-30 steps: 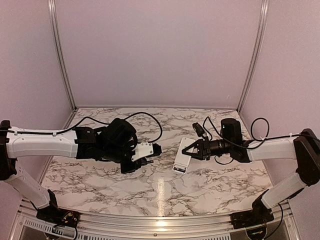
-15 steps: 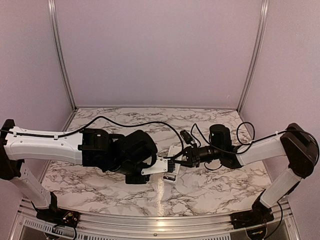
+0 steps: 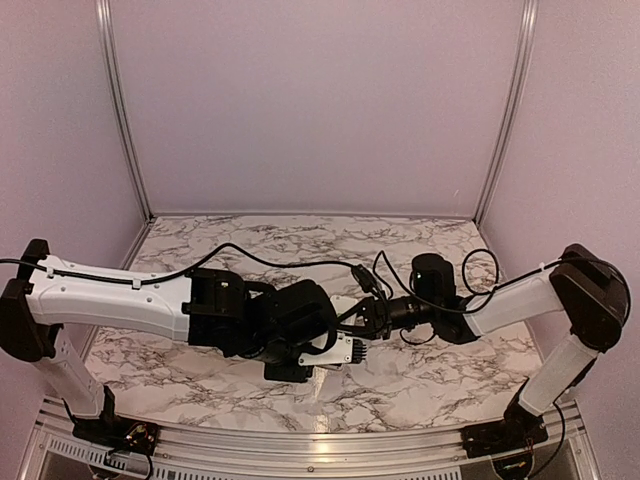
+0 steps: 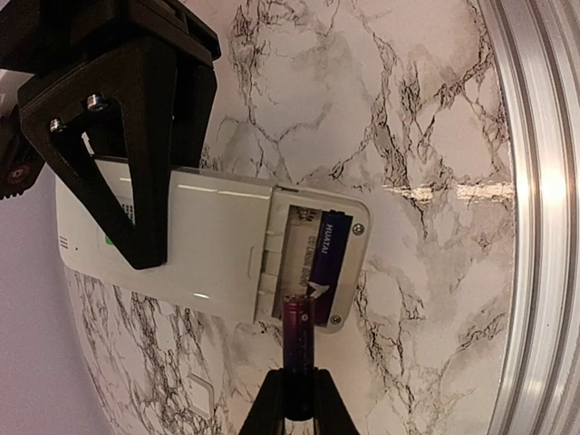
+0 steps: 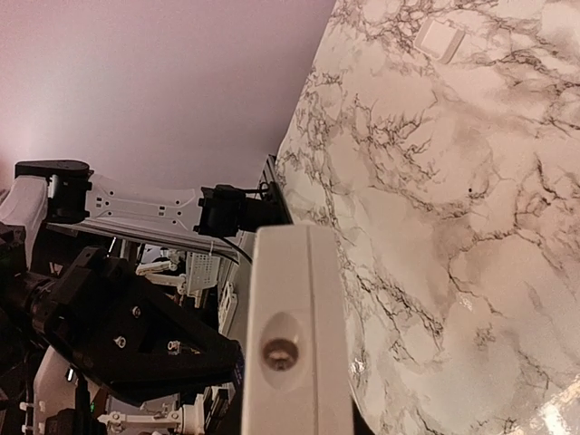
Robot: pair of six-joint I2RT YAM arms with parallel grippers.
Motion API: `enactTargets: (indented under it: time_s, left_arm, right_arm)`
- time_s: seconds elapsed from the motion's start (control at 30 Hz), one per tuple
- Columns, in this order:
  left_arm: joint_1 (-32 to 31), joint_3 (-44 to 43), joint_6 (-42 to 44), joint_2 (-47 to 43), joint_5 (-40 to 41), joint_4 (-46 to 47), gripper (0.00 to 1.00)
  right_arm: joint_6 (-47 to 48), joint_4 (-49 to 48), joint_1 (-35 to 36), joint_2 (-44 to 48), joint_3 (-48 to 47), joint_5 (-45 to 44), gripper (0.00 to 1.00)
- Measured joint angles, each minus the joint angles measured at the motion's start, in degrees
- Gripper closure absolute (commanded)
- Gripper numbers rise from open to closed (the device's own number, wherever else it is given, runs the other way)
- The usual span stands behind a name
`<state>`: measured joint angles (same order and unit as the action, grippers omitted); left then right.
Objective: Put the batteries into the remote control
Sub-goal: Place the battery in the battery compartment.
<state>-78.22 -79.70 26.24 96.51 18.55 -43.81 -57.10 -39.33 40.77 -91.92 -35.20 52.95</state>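
The remote control (image 4: 199, 245) is held off the table with its plain white back toward the left wrist camera and its battery bay open. One dark battery (image 4: 332, 246) lies in the bay. My left gripper (image 4: 297, 385) is shut on the second dark battery (image 4: 299, 340), whose tip touches the bay's near edge. My right gripper (image 4: 143, 217) is shut on the remote's other end. In the top view the remote (image 3: 343, 350) sits between my left gripper (image 3: 318, 356) and my right gripper (image 3: 362, 320). The right wrist view shows the remote (image 5: 294, 344) end-on.
A small white rectangular piece, apparently the battery cover (image 5: 439, 38), lies flat on the marble table; it also shows in the left wrist view (image 4: 201, 396). An aluminium rail (image 4: 535, 181) runs along the table's edge. Pale walls close the back and sides.
My right gripper has carried the remote left and nearer. My left gripper has moved right with its battery until the battery's tip meets the open bay.
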Motion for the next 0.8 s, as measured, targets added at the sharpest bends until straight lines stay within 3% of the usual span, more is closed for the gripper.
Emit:
enactTargets:
  time_s: [0.8]
  left_arm:
    - [-0.4,-3.2,1.2,4.7,1.0,-1.4,0.89]
  right_arm:
    - [-3.5,-4.9,1.5,-1.9,0.7,-1.4,1.00]
